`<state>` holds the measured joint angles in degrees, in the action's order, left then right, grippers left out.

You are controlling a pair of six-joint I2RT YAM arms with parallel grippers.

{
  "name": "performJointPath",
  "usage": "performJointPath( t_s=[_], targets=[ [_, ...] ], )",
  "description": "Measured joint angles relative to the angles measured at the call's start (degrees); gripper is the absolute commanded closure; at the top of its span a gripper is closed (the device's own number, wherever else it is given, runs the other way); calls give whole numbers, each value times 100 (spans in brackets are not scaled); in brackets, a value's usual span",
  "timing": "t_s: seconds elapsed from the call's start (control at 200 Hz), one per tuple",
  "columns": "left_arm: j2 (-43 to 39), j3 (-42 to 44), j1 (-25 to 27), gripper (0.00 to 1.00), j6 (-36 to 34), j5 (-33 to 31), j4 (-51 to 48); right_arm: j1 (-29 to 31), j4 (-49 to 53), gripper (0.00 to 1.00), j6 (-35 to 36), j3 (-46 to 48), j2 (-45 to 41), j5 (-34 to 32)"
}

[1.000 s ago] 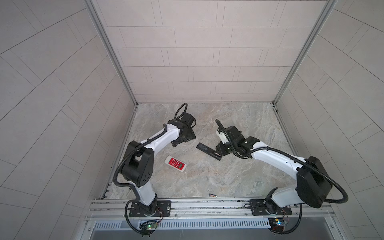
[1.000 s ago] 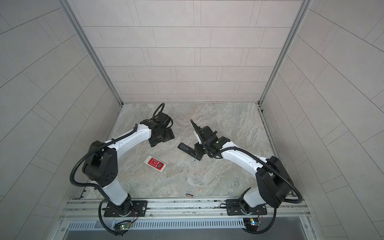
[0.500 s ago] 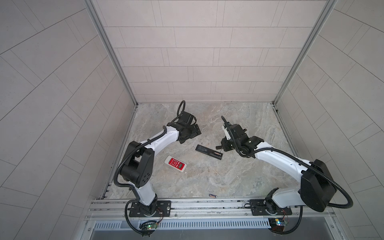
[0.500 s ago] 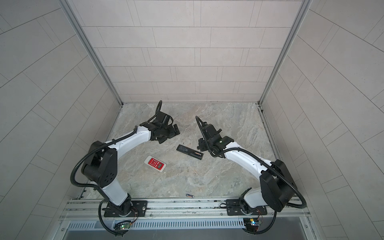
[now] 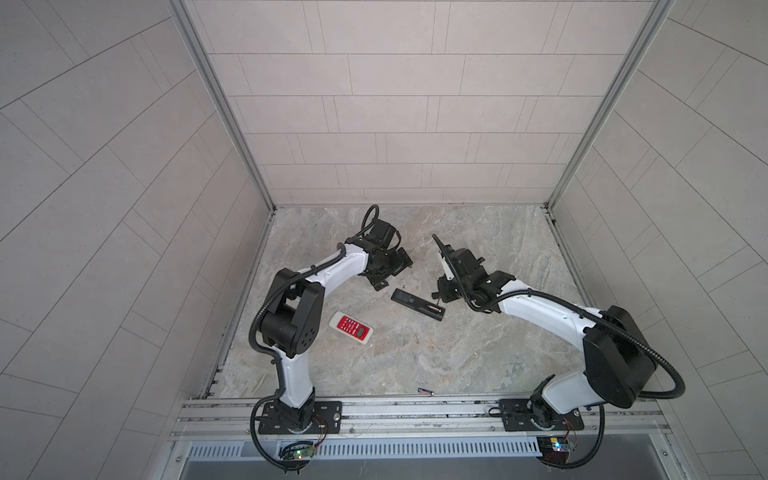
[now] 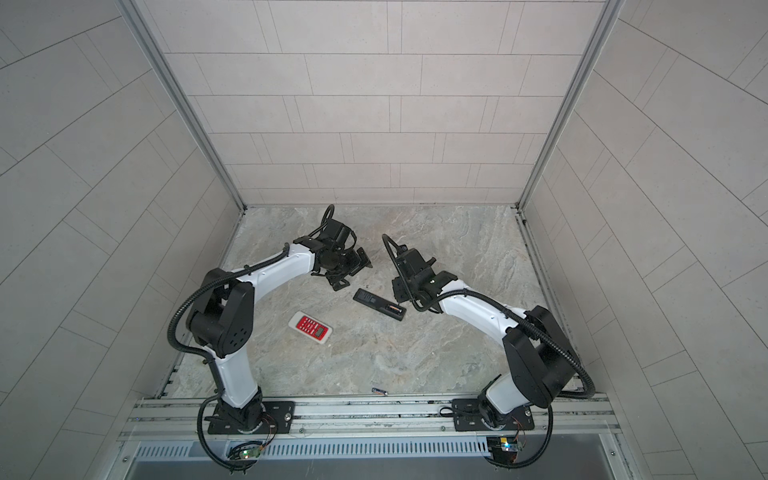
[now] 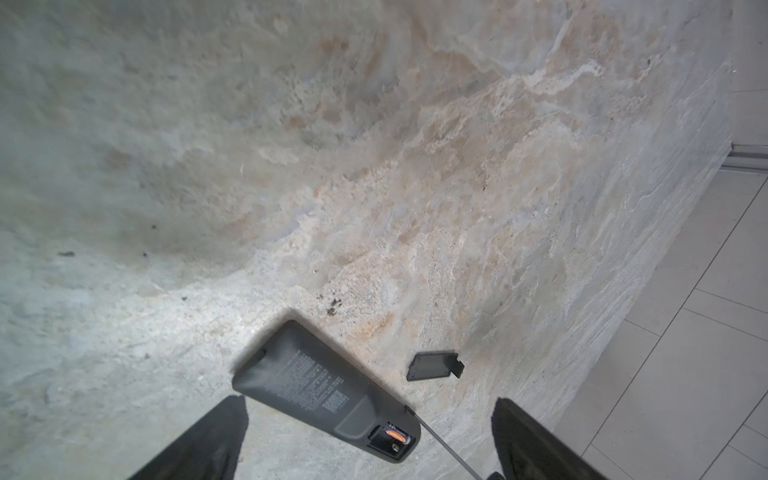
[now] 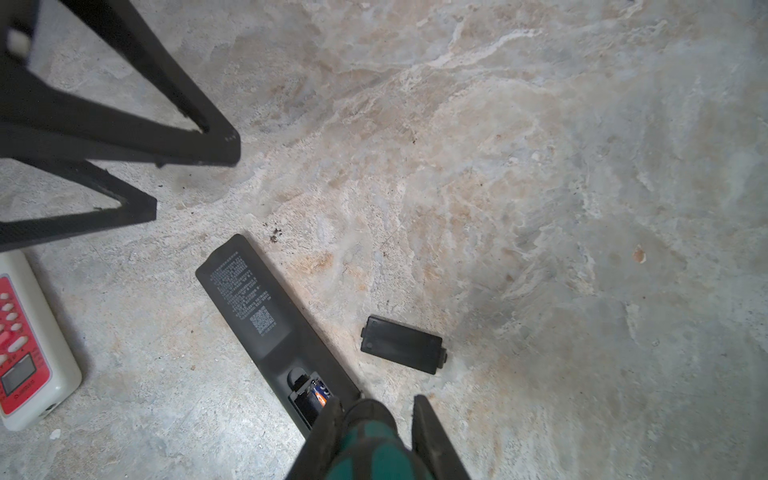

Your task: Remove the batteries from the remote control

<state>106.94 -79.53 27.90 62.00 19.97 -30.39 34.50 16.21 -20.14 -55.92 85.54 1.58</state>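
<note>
The black remote control (image 5: 417, 304) (image 6: 379, 304) lies face down mid-table, its compartment uncovered. One of the batteries (image 7: 394, 435) (image 8: 322, 395) shows orange inside it. A second battery (image 5: 425, 390) (image 6: 379, 390) lies loose by the front rail. My right gripper (image 8: 376, 409) (image 5: 442, 291) is shut on a green-handled screwdriver (image 8: 374, 449). Its thin shaft (image 7: 440, 440) ends at the remote's edge beside the compartment. My left gripper (image 7: 370, 400) (image 5: 394, 274) hangs open just beyond the remote's other end, touching nothing.
A small black cover plate (image 8: 401, 345) (image 7: 432, 365) lies flat beside the remote. A white remote with a red keypad (image 5: 351, 328) (image 6: 311, 328) sits to the front left. Tiled walls close in three sides, and a metal rail (image 5: 415, 409) runs along the front.
My right gripper with the screwdriver has drawn back off the remote's compartment end, which now shows fully. The left gripper has swung a little to the right. The remote has barely moved.
</note>
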Motion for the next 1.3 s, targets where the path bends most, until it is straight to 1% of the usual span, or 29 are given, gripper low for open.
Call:
performJointPath(
  t_s=[0.14,0.315,0.375,0.415,0.495,0.59,0.67,0.766,0.831,0.876,0.921,1.066,1.186,1.296],
  targets=[
    [2,-114,63,0,411,52,-195,57,20,100,-44,-9,0,-20],
    [111,-417,175,1,715,24,-719,223,-48,100,-247,39,-28,-44],
    [188,-546,232,2,798,26,-883,245,-90,100,-337,111,-87,-42],
    [245,-614,291,5,861,44,-968,251,-98,100,-398,166,-149,-48],
    [348,-671,422,7,951,85,-1082,262,-101,100,-479,275,-295,-105],
    [487,-675,629,8,1062,129,-1196,262,-98,100,-564,457,-612,-313],
    [605,-682,813,10,1165,138,-1257,262,-149,100,-581,702,-1054,-476],
    [713,-682,997,11,1292,144,-1300,262,-258,100,-575,968,-1572,-555],
    [750,-682,1104,11,1401,146,-1298,262,-302,100,-560,1051,-1744,-560],
    [782,-688,1165,12,1486,151,-1292,264,-341,100,-555,1080,-1757,-551],
    [833,-719,1202,15,1565,157,-1292,271,-402,100,-553,1130,-1753,-538],
    [1102,-841,1239,18,1784,170,-1198,313,-472,100,-542,1320,-1751,-455],
    [1198,-841,1268,23,1928,166,-1167,365,-564,100,-492,1370,-1751,-409],
    [1268,-841,1287,24,2068,184,-1126,455,-708,100,-420,1414,-1751,-345]
  ],
)
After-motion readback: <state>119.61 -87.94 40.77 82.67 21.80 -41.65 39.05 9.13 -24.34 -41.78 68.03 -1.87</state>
